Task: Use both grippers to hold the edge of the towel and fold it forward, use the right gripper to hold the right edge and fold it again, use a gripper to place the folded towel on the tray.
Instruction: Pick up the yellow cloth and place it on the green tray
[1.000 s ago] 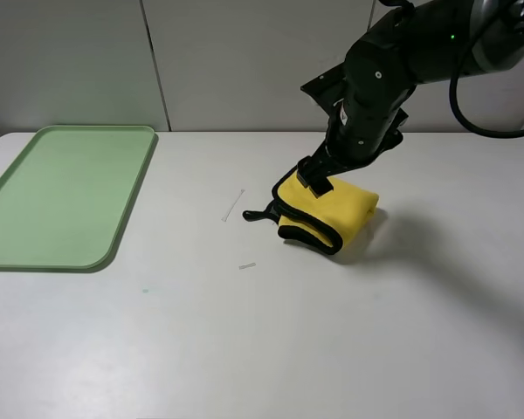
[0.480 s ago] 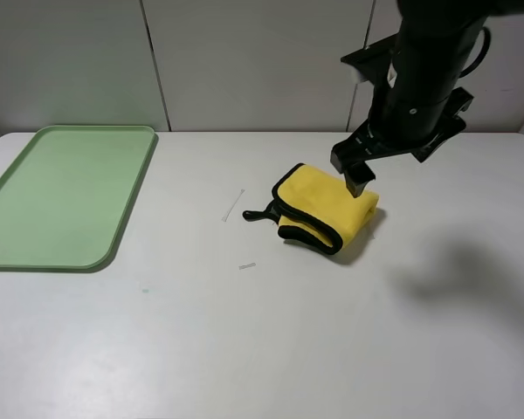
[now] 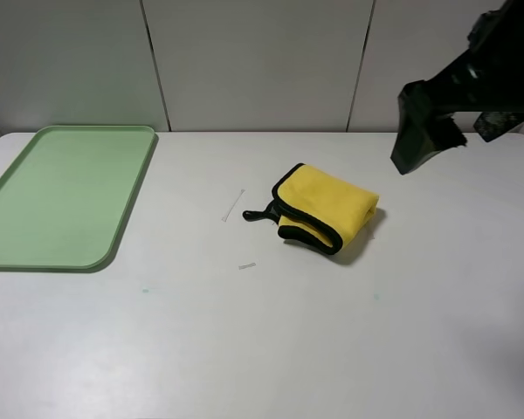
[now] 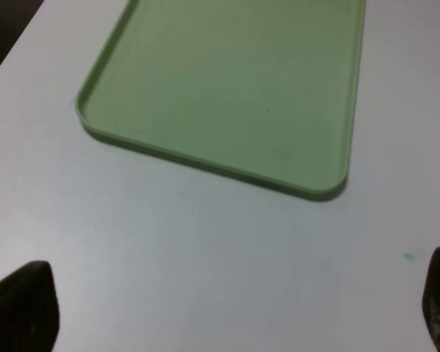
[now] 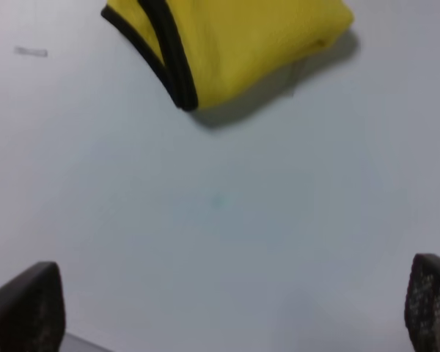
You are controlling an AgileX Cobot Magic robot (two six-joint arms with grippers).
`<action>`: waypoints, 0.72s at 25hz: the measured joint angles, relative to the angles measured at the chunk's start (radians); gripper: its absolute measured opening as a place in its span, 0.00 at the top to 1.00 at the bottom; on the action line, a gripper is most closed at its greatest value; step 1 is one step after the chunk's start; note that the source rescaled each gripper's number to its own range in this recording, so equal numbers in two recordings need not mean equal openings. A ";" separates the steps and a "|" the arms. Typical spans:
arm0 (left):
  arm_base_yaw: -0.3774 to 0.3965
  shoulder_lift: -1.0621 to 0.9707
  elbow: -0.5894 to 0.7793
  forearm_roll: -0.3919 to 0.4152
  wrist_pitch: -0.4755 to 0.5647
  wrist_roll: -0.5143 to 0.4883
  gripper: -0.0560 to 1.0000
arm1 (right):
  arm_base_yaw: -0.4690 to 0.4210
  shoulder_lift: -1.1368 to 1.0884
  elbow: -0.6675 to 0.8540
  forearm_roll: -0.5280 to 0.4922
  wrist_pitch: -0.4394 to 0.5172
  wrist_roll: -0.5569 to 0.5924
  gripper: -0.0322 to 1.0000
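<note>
The yellow towel (image 3: 325, 208) lies folded into a small bundle near the table's middle. Its black hem (image 3: 307, 234) faces front-left and its black loop (image 3: 255, 214) sticks out to the left. It also shows in the right wrist view (image 5: 235, 44). My right gripper (image 5: 231, 312) is open and empty, high above the table and to the right of the towel; its arm (image 3: 458, 96) is a blurred black shape. My left gripper (image 4: 227, 308) is open and empty over the table near the green tray (image 4: 227, 81), which lies at the far left (image 3: 61, 196). The left gripper is out of the exterior view.
Two small white strips (image 3: 234, 204) (image 3: 247, 265) lie on the white table left of the towel. A grey panelled wall (image 3: 253, 61) stands behind the table.
My right gripper has let go of the towel, risen and swung away to the right. The folded towel stays where it was.
</note>
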 joint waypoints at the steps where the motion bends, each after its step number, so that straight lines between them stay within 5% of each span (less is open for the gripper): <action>1: 0.000 0.000 0.000 0.000 0.000 0.000 0.00 | 0.000 -0.037 0.022 0.001 0.002 -0.001 0.00; 18: 0.000 0.000 0.000 0.000 0.000 0.000 0.00 | 0.003 -0.704 0.451 0.022 0.009 0.022 0.00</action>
